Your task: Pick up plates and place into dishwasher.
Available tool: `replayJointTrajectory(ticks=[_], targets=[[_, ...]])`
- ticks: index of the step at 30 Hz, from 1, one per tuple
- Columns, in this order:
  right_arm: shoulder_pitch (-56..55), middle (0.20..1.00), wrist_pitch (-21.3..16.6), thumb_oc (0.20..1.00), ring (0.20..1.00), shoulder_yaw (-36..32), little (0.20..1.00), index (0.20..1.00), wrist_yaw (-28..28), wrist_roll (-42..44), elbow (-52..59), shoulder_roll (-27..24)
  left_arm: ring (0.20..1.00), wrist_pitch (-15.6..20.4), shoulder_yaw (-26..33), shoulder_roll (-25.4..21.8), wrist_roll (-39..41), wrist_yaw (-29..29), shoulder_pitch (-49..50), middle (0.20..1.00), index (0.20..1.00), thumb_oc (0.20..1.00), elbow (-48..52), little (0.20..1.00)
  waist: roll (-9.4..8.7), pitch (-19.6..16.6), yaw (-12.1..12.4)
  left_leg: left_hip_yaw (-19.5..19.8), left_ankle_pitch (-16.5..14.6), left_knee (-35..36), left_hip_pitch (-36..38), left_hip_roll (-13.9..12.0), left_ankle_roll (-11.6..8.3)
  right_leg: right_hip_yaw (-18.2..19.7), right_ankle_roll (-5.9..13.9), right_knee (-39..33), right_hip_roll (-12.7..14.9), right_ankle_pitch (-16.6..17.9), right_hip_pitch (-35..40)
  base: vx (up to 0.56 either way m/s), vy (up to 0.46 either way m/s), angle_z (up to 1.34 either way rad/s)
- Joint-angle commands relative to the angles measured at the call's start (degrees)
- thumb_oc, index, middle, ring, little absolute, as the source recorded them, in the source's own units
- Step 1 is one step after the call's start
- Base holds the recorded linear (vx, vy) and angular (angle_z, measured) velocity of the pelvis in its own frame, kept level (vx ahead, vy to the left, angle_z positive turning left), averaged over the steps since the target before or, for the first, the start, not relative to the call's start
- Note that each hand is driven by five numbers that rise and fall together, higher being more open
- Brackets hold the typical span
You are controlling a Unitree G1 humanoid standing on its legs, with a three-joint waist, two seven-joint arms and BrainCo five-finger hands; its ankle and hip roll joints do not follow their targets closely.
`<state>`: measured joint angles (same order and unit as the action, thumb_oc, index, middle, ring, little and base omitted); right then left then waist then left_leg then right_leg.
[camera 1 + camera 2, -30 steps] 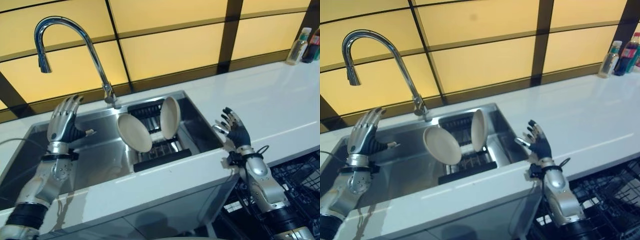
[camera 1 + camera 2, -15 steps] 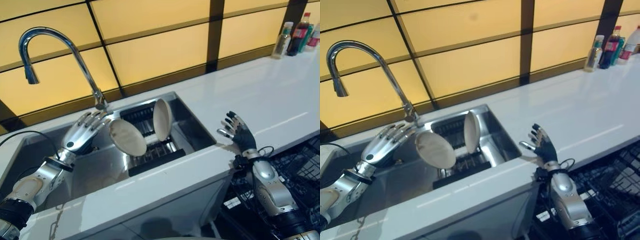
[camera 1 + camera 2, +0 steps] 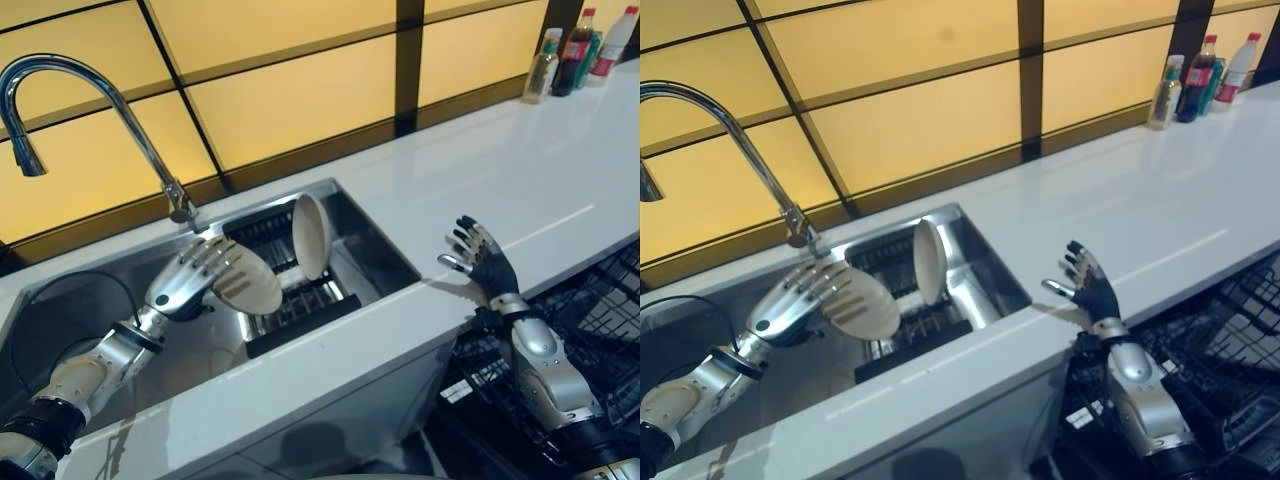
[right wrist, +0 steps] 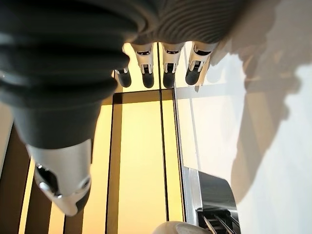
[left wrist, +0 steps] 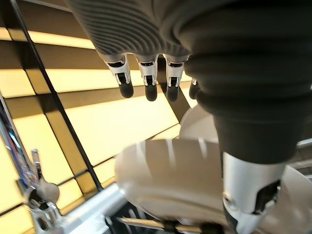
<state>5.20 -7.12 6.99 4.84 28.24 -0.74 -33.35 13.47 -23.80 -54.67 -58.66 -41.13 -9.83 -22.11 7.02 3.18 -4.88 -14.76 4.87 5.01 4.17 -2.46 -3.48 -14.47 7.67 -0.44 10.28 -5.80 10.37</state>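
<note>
Plates lean in the sink rack (image 3: 300, 305); the near plate (image 3: 255, 285) lies under the left hand (image 3: 190, 285), fingers spread, not gripping. It may slide against the second plate (image 3: 310, 235). The right hand (image 3: 480, 262) hovers open over the bench (image 3: 520, 190).

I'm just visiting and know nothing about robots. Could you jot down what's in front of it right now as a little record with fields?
Place: steel sink set in a white counter, curved tap behind it
Plates: two cream plates standing in a black rack; near plate, far plate
Left hand: fingers spread across the near plate, not visibly closed round it
Right hand: open, raised at the counter's front edge, holding nothing
Dishwasher: black wire basket pulled out at lower right
Other: bottles at the counter's far end
</note>
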Motion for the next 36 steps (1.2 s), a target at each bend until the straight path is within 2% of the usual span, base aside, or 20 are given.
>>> replayJointTrajectory(ticks=[1,6,9,13,14,15,25,36], targets=[[3.2,1.000,0.6,1.000,1.000,-0.4,1.000,1.000,-0.3,2.0,-1.4,-2.5,1.000,-3.4,1.8,-0.3,0.1,-2.1,-8.9,1.000,1.000,1.000,-4.2,1.000,-1.48,3.3,-0.5,-0.4,-7.4,-2.5,0.3,0.0,0.98,3.2,0.49,-1.4,1.1,6.2,-9.4,-0.04,0.080,-0.13],[6.5,1.000,0.8,1.000,1.000,0.0,1.000,1.000,-0.2,2.2,-2.0,-3.7,1.000,-6.5,-0.9,0.9,0.0,-1.0,-12.4,1.000,1.000,1.000,-7.8,1.000,-1.32,6.2,-1.3,-0.5,-6.8,-3.2,-2.0,0.2,1.01,4.5,0.49,-0.7,1.2,6.6,-11.7,-0.06,0.065,-0.14],[7.8,1.000,0.9,1.000,1.000,0.1,1.000,1.000,0.0,2.1,-2.1,-4.0,1.000,-9.3,-2.2,1.4,-0.2,2.9,-13.9,1.000,1.000,1.000,-9.7,1.000,-1.39,7.7,-1.5,-0.4,-6.3,-3.4,-3.0,0.2,0.98,4.8,0.53,-0.6,1.3,6.9,-12.5,-0.05,0.043,-0.09],[9.3,1.000,0.8,1.000,1.000,0.7,1.000,1.000,0.5,1.9,-1.7,-4.1,1.000,-10.7,-3.8,2.1,0.4,4.6,-15.8,1.000,1.000,1.000,-12.8,1.000,-1.73,9.1,-1.8,-0.3,-5.7,-3.4,-4.0,0.2,0.90,5.1,0.50,-0.5,1.2,7.3,-13.4,-0.05,0.024,-0.04],[9.4,1.000,0.6,1.000,1.000,0.7,1.000,1.000,0.6,1.6,-1.7,-4.0,0.548,-10.7,-4.0,2.4,0.6,5.6,-16.2,0.548,0.548,0.548,-13.6,0.548,-1.77,9.3,-1.8,-0.2,-5.6,-3.3,-4.1,0.3,0.94,5.2,0.50,-0.6,1.2,7.3,-13.4,0.00,0.000,0.00],[9.4,1.000,0.5,1.000,1.000,0.7,1.000,1.000,0.6,1.3,-1.6,-3.8,0.200,-10.9,-4.2,2.5,0.6,6.2,-16.4,0.200,0.200,0.200,-14.1,0.200,-1.81,9.4,-1.9,-0.3,-5.6,-3.3,-4.1,0.3,0.96,5.1,0.51,-0.6,1.2,7.4,-13.5,0.00,0.000,0.00],[5.0,1.000,2.1,1.000,1.000,-2.0,1.000,1.000,-2.4,-0.3,0.2,-3.2,0.200,-10.1,-2.4,4.7,-0.6,7.8,-12.4,0.200,0.200,0.200,-13.9,0.200,-0.84,7.2,-2.0,-0.3,-5.5,-2.9,-1.9,1.0,1.05,4.2,0.58,-0.6,2.0,7.0,-11.3,0.05,0.027,0.01],[0.7,1.000,3.8,1.000,1.000,-4.0,1.000,1.000,-4.5,-1.8,1.4,-2.2,0.200,-9.4,0.5,6.7,-0.5,4.9,-7.5,0.200,0.200,0.200,-13.6,0.200,0.19,4.1,-1.7,0.1,-6.0,-1.7,1.3,1.5,0.98,2.8,0.46,-1.3,2.3,6.2,-7.9,0.05,0.010,0.04]])
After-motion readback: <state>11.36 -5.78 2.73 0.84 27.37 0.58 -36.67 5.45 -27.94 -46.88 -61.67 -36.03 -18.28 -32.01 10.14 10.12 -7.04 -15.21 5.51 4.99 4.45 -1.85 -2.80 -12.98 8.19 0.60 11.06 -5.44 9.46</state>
